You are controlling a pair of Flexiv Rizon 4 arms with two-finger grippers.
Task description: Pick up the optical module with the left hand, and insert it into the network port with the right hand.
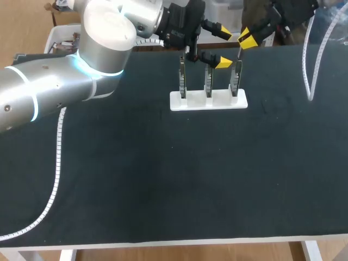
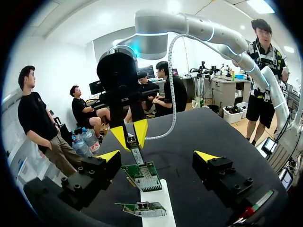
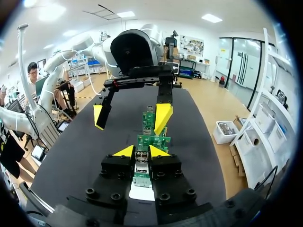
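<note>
Yellow tips of the right gripper (image 3: 142,152) pinch the small module (image 2: 137,153) above a green board (image 2: 142,176); the left gripper (image 2: 157,156) is spread wide.

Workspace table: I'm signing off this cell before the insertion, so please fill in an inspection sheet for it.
Surface: black table, no damage seen.
Job's things: white holder carrying three upright boards; optical module held upright, its lower end at the end board on my right arm's side; whether it is seated cannot be told.
Clutter: nothing seen.
Pincers: left pincer open, holding nothing, close to the boards; right pincer shut on the optical module.
Cables: white spiral cable runs from my left arm across the table; second cable hangs by my right arm.
Surroundings: nothing seen reaching over the table.
</note>
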